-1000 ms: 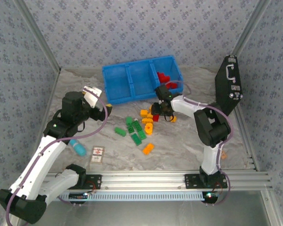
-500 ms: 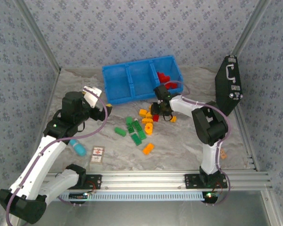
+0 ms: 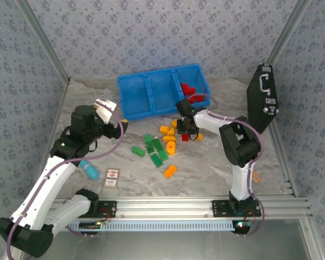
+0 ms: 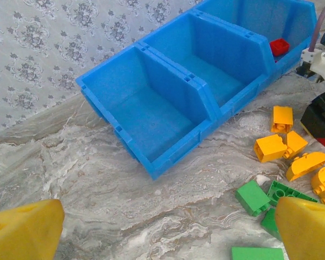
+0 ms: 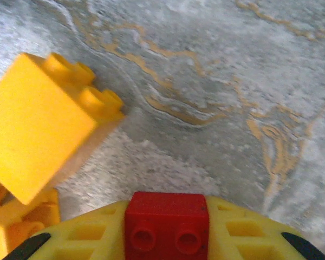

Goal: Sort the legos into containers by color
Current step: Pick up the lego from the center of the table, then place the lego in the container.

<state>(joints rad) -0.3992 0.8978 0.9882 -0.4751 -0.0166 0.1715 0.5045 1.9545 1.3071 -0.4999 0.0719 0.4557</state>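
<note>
Bin's (image 3: 138, 111) three-o'clock compartment holds red legos (image 3: 187, 89); green and orange legos (image 3: 158, 147) lie loose. Right gripper (image 3: 185, 131) grasps a red brick (image 5: 166, 221); left gripper (image 4: 165, 230) is released.

Top camera looks down; only the right wrist sits low, left sharing the bin (image 3: 163, 92).

blue 3-bay bin (image 3: 134, 96), reds (image 3: 187, 88) in rt bay; green/orange legos (image 3: 156, 145) loose; red brick (image 5: 166, 219) in rt claw (image 3: 185, 131).

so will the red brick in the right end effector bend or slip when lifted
Probably won't bend: the red brick looks like hard moulded plastic. Likely light, being small. Its glossy faces might slip, though the right end effector is shut on it.
</note>
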